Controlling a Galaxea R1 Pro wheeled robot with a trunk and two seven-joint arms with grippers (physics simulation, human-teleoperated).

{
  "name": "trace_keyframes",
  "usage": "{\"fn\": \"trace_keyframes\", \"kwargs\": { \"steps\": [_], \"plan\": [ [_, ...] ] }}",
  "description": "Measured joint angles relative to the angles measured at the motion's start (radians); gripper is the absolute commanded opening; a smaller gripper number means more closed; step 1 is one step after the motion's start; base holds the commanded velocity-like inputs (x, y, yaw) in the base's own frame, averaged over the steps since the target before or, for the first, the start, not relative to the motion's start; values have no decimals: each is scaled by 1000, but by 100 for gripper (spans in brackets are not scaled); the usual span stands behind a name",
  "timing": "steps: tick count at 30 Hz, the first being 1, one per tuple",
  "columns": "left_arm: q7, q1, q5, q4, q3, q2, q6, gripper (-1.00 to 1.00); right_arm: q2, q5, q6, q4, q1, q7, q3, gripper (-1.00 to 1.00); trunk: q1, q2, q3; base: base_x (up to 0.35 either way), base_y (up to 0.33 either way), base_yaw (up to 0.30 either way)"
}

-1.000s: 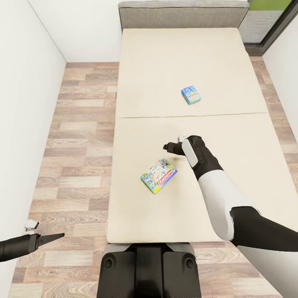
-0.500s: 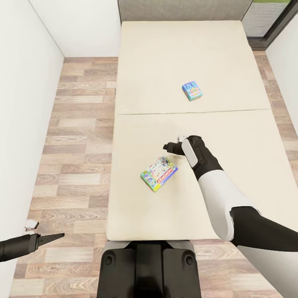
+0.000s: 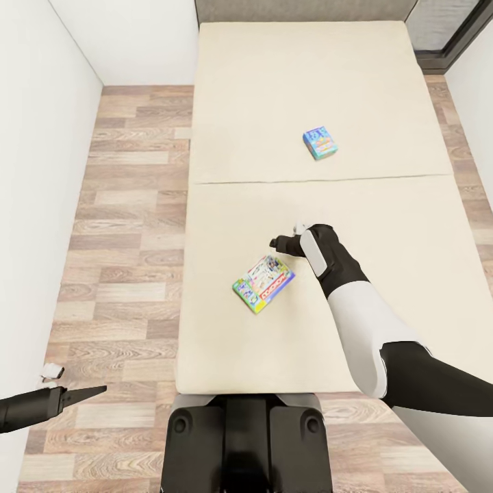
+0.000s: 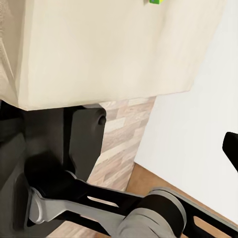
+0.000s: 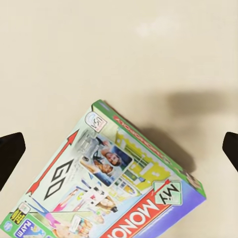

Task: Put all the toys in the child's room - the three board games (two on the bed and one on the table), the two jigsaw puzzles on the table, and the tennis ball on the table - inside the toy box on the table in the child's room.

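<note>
Beige mattress of the big low bed [image 3: 356,103] everywhere. The right gripper [image 3: 279,242] hangs wide open and empty, the flat colourful Monopoly board game box [image 5: 114,188] just below and off-centre — closing now could clip a corner and skid it. Second small blue board game box [image 3: 319,142] lies well beyond.

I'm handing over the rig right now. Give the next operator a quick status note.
Right gripper: open, empty, hovering above the bed just beyond the nearer board game; the right wrist view shows that box between its fingertips.
Left gripper: low at the robot's left side over the floor; state unclear.
Farther board game lies further up the mattress.
Done: neither bed game is picked up yet.
Left: grasp the nearer game, then fetch the farther one.
</note>
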Motion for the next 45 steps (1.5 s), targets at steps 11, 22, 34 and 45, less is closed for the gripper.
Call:
{"fn": "trace_keyframes", "kwargs": {
  "steps": [11, 22, 34, 45],
  "plan": [
    [0, 0, 0, 0, 0, 0, 0, 100, 0, 0, 0, -1, 0, 0, 7, 100, 0, 0, -18, 0, 0, 0],
    [0, 0, 0, 0, 0, 0, 0, 100, 0, 0, -3, -2, 1, 0, 8, 100, 0, 0, -36, 0, 0, 0],
    [0, 0, 0, 0, 0, 0, 0, 100, 1, 0, -24, -3, 1, 1, 35, 100, 0, 0, -56, 0, 0, 0],
    [0, 0, 0, 0, 0, 0, 0, 100, 1, 0, -24, -3, 1, 2, 39, 100, 0, 0, -66, 0, 2, 0]
  ]
}}
